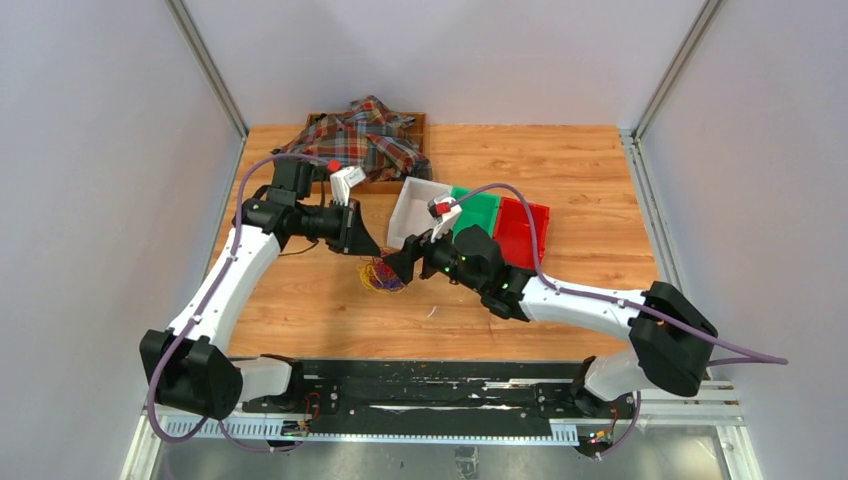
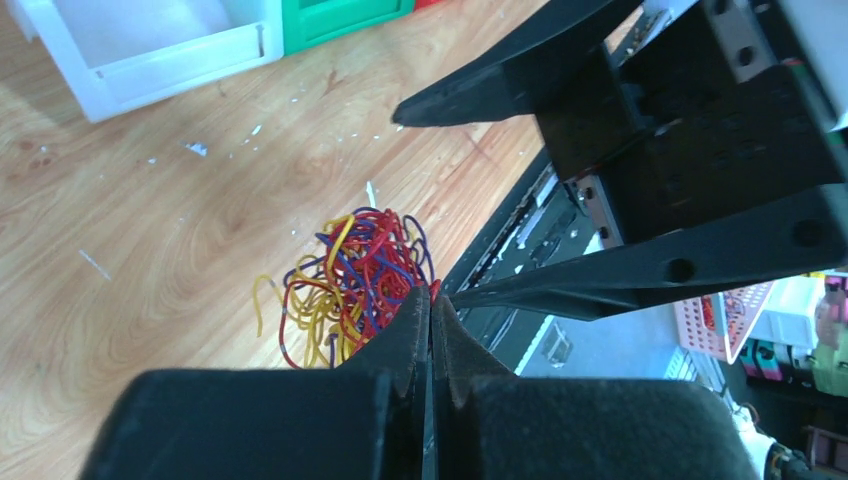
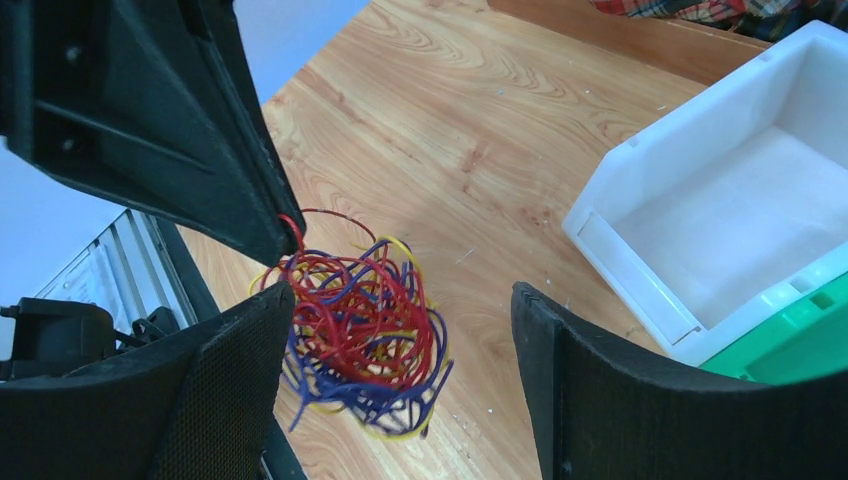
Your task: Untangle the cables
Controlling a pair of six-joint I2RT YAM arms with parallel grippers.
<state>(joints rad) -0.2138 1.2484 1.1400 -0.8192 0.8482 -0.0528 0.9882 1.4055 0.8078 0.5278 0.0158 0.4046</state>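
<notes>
The cables (image 1: 381,275) are a fist-sized tangle of thin red, yellow and blue-purple loops near the table's front middle. In the left wrist view the cables (image 2: 345,285) lie just past my left gripper (image 2: 432,298), whose jaws are pressed together with a red strand at their tips. In the right wrist view the cables (image 3: 365,330) hang from the left gripper (image 3: 283,238) by a red loop. They sit between the wide-apart fingers of my right gripper (image 3: 400,295), close to its left finger. The right gripper (image 1: 402,264) is open and holds nothing.
A white bin (image 1: 410,215), a green bin (image 1: 482,212) and a red bin (image 1: 526,232) stand side by side behind the right arm. A plaid cloth (image 1: 365,138) lies over a wooden tray at the back. The black base rail (image 1: 420,385) runs along the near edge.
</notes>
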